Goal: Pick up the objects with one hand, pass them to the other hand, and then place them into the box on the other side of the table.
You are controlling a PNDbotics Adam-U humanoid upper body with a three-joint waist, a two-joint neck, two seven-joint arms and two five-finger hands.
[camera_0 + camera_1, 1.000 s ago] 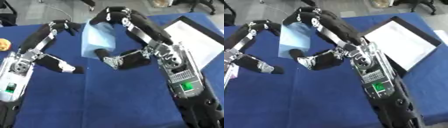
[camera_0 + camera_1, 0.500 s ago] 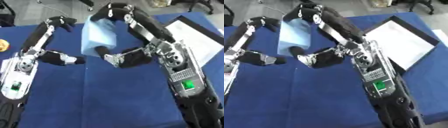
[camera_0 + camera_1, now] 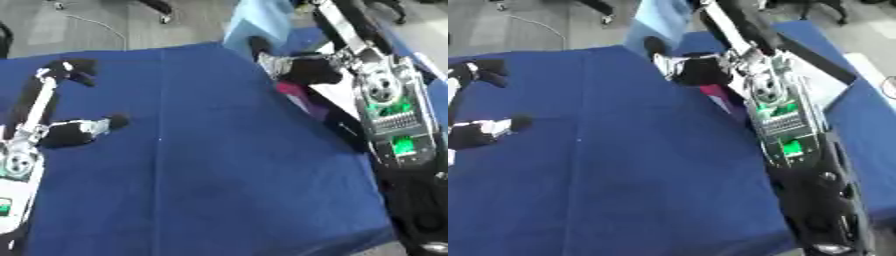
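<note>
Nearest: blue cloth on the table (image 3: 219,175), bare across the middle, a seam running front to back. Left hand (image 3: 74,132) is held above the cloth at the view's left edge, fingers bent, thumb out, holding nothing. Right forearm comes in from the right w/ green lights on it. By its inner side a small pink/magenta thing (image 3: 293,92), can't make out what. Farther back the right hand (image 3: 689,67) is raised, thumb & fingers clamped on the light-blue object (image 3: 662,20), which stands upright above the table's far edge. Box (image 3: 833,85) to the right, dark rim, pale inside; contents hidden by the arm. Beyond: grey floor, a cable.
</note>
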